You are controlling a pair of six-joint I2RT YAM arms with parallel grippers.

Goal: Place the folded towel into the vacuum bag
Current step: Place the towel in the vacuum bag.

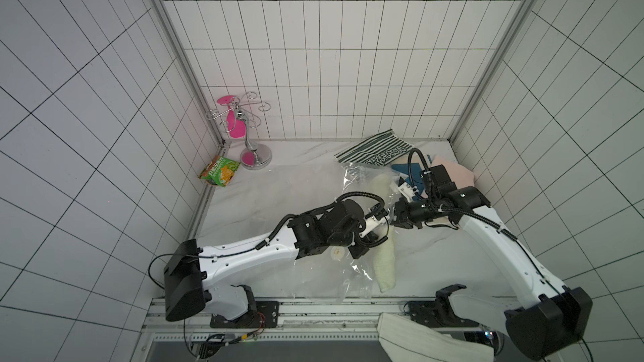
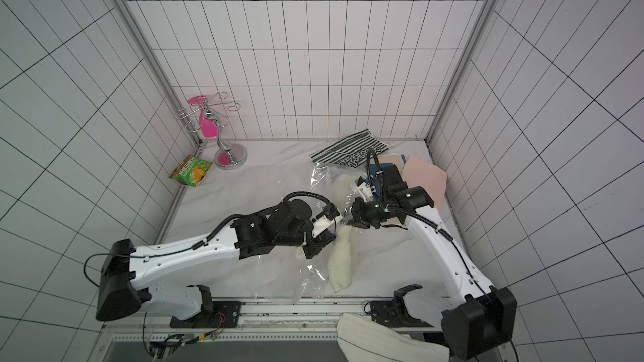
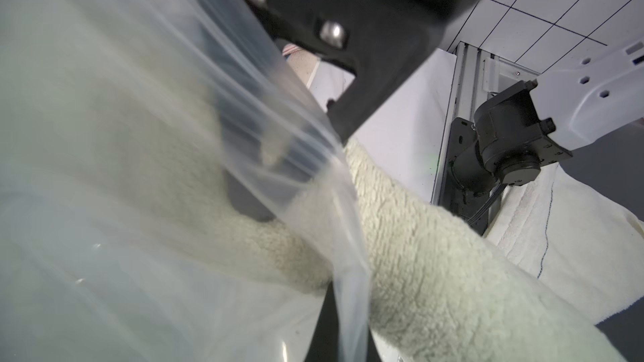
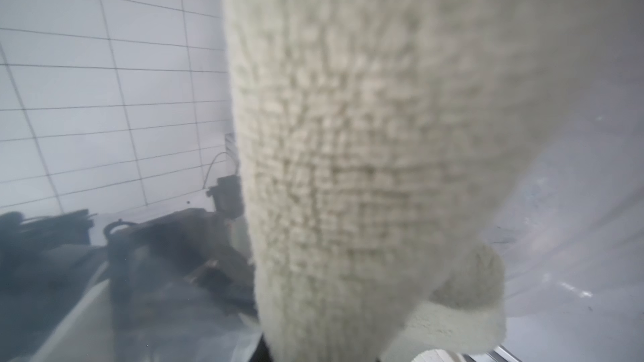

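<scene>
At the far left we see a glossy green snack packet (image 1: 220, 170) beside a chrome wire stand (image 1: 256, 154). Mid-table, our left gripper (image 1: 382, 220) is clenched on the crinkly transparent vacuum bag (image 1: 324, 276), pulling its film taut. A small round white valve (image 1: 336, 254) shows nearby. The fleecy cream towel (image 1: 385, 266), a long folded strip, lies partly veiled by film and partly bare. Our right gripper (image 1: 397, 215) grasps it. A striped cloth (image 1: 373, 149) lies beyond.

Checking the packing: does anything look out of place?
Yes. The cream towel is only partly inside the vacuum bag, and its near end trails out. A white ribbed cloth also lies over the front rail, off the tabletop.
</scene>
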